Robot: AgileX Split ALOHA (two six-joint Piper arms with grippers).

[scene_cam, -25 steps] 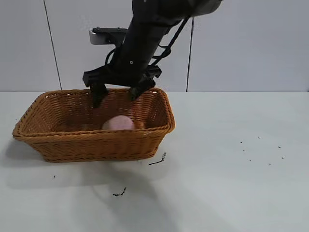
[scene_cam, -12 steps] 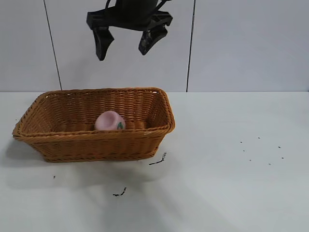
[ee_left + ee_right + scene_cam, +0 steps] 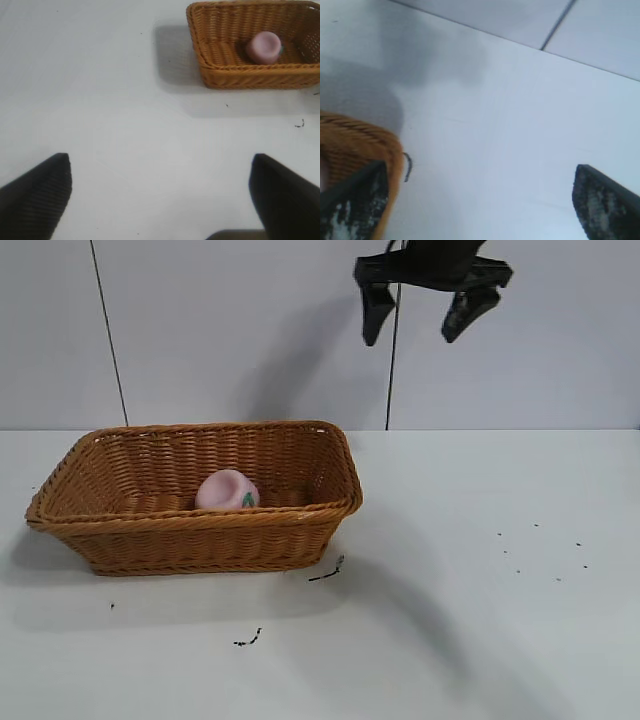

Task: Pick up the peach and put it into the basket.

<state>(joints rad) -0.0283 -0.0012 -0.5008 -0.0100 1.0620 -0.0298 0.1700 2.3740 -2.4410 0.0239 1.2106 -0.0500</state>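
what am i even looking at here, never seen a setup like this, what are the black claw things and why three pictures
This is a two-armed robot at a white table. One picture comes from a camera outside the rig; the other two come from cameras on each arm's wrist, so the dark wedges at their lower edges are that arm's own fingers. In the outside view, the black claw up high is the right gripper, open and holding nothing. The left gripper is also open and empty, over bare table, away from the basket. On the table stands a woven basket with a pink toy peach lying inside it. A few dark specks dot the table.
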